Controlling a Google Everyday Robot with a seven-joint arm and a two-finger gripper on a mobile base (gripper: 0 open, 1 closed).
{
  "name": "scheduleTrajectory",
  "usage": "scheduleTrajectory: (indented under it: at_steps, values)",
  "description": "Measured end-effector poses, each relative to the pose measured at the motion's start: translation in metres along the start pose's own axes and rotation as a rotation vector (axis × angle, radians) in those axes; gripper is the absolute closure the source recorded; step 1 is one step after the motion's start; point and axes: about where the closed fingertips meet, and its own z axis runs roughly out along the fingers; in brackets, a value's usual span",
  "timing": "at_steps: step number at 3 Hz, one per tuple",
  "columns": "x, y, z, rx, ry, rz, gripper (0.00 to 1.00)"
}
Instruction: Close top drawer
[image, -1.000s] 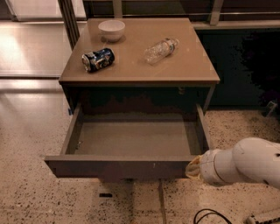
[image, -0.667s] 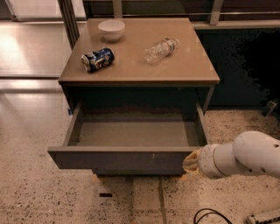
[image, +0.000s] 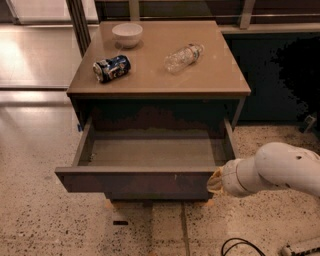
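Cable (image: 239, 245) loops on the speckled floor at the bottom edge, nearest of all. Above it the white arm (image: 280, 170) reaches in from the right, and the gripper (image: 216, 181) sits pressed against the right end of the top drawer (image: 135, 180), on its front panel. The gripper is pressed together.

The drawer is partly pulled out of the bench (image: 220, 75), its flat grey inside bare, with a small pale mark (image: 175, 176) on the front, right of centre. Compared with a second ago, less of the inside shows and the front sits closer under the bench top: the push has begun and the drawer is sliding in. Since contact is at one end only, the drawer may skew on its runners, so a straight push looks wise. A good part of the travel remains.

Farther back, on the bench top, lie a can (image: 111, 68) and a clear plastic bottle (image: 183, 57), well apart, with a white bowl (image: 127, 34) behind them.
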Motion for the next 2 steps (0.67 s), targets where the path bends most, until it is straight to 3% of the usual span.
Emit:
scheduleTrajectory:
  at_steps: [1,2]
  values:
    - [-0.0075,-0.0254,0.0216,-0.017,0.022,-0.061,1.00]
    - [-0.0079,-0.0257,0.0217,-0.017,0.023,-0.063,1.00]
